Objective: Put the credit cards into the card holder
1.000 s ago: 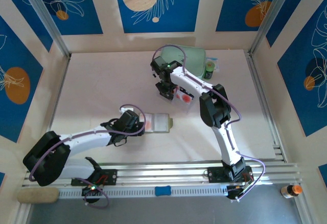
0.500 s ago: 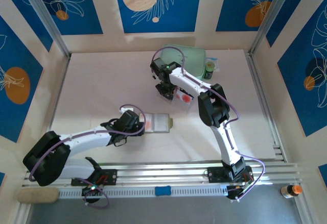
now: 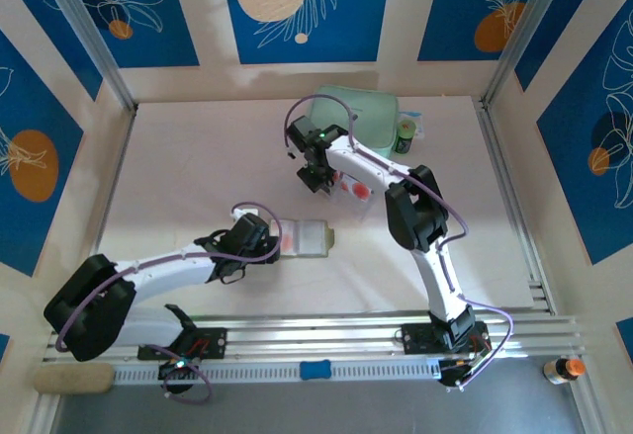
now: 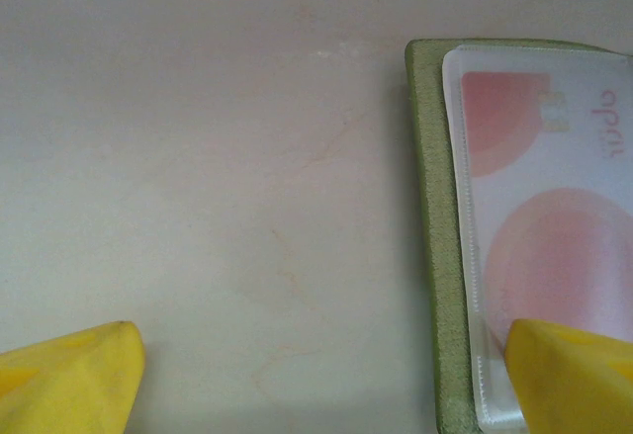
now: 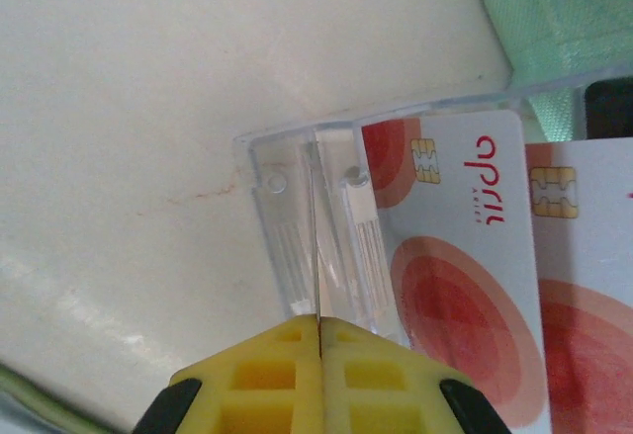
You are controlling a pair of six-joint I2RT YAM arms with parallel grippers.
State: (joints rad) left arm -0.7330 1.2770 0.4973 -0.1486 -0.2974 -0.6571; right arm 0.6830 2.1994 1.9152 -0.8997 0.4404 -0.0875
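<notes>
Wide bare table on the far left, and a gripper passes freely there. A clear strip runs between the card holder and the clear plastic tray. The far right is crowded: a mint-green zip case, a small dark bottle just beside it, and the right arm slanting across. The left arm bars the near-left way to the holder.

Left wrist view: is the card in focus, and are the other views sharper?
Left wrist: the credit card looks milky and soft inside the card holder; right wrist: the credit cards are crisp; top external: even light, faint shadows.
</notes>
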